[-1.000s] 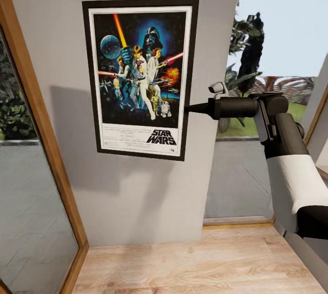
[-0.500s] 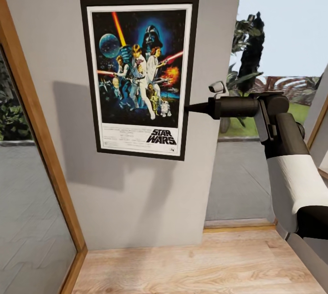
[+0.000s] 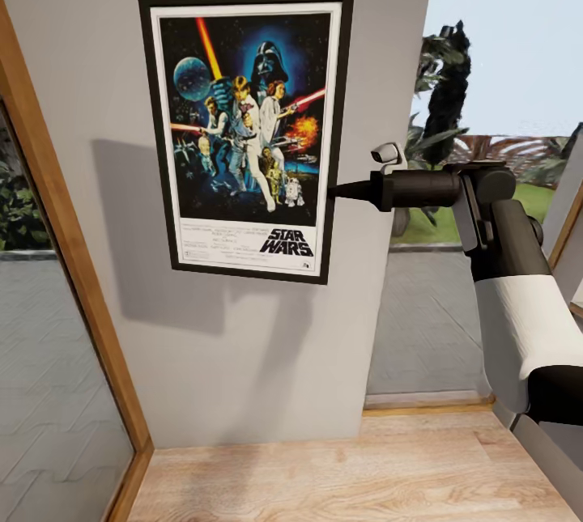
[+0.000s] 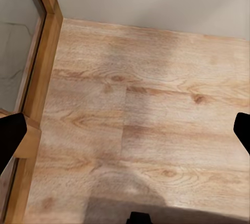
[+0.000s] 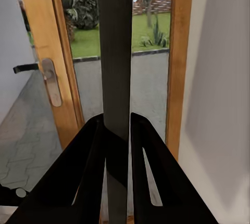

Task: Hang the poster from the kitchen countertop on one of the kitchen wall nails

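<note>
Holding the poster [image 3: 247, 133] out in front of the grey wall [image 3: 89, 36], the right gripper [image 3: 338, 191] pinches its right frame edge; the wrist view shows both fingers [image 5: 86, 172] clamped on the edge-on frame. Side grip likely keeps the top free to catch a nail, none discernible here. Left gripper [image 4: 125, 130] points at the wood floor [image 4: 156, 88], fingers spread, empty.

You see the poster [image 3: 247, 133] black-framed, white-margined, its art dark blue with colourful figures and black lettering, in front of a plain grey wall [image 3: 89, 61]. Your right gripper [image 3: 336, 191] is black; the floor [image 3: 356, 481] is pale wood-grain.
</note>
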Controlling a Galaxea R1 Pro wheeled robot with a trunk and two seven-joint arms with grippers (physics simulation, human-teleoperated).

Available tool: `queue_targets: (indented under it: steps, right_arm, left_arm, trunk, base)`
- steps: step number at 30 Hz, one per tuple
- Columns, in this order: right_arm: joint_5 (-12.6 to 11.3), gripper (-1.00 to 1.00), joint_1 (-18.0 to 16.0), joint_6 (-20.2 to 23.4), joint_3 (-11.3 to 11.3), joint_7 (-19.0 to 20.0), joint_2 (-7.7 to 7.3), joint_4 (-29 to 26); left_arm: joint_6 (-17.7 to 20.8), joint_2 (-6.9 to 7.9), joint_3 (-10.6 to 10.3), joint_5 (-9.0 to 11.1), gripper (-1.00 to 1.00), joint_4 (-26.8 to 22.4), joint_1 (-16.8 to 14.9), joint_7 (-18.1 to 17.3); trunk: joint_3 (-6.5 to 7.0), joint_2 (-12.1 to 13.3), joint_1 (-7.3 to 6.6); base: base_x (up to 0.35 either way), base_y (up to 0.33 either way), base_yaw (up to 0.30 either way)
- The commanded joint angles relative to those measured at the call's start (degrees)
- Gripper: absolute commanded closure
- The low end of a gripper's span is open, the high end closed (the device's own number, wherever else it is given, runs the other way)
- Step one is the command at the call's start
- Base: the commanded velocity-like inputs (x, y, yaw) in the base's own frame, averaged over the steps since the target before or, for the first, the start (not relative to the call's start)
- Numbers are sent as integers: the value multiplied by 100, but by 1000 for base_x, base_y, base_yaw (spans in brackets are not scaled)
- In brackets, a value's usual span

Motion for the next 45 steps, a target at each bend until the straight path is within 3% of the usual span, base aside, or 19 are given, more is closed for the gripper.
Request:
queue_targets:
  steps: [1,45]
  right_arm:
    - [-44,100,-2,81,13,6,-6,3]
    - [-32,100,3,62,20,-20,-6,7]
  left_arm:
    - [-8,-2,17,-1,-100,-2,1,-33]
    - [-8,0,23,-1,-100,-6,1,-33]
  trunk:
    - [-1,-3,2]
    - [-1,-3,2]
  base:
    - [14,0,0]
    - [2,0,0]
